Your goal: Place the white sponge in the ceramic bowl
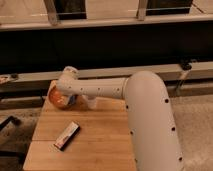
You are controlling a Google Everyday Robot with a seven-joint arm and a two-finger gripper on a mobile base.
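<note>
The ceramic bowl [56,96] is orange-brown and sits at the far left corner of the wooden table [100,135]. My white arm [100,89] reaches leftward across the table's far side. My gripper [67,98] is at the bowl, over its right part, and mostly hidden by the wrist. A small white piece [92,103] shows just under the arm, to the right of the bowl. It may be the white sponge, but I cannot tell for sure.
A pale-topped flat bar-shaped packet [67,135] with a dark side lies on the table's near left part. A dark ledge and window frames [100,45] run behind the table. A black chair leg [7,125] stands on the floor at left.
</note>
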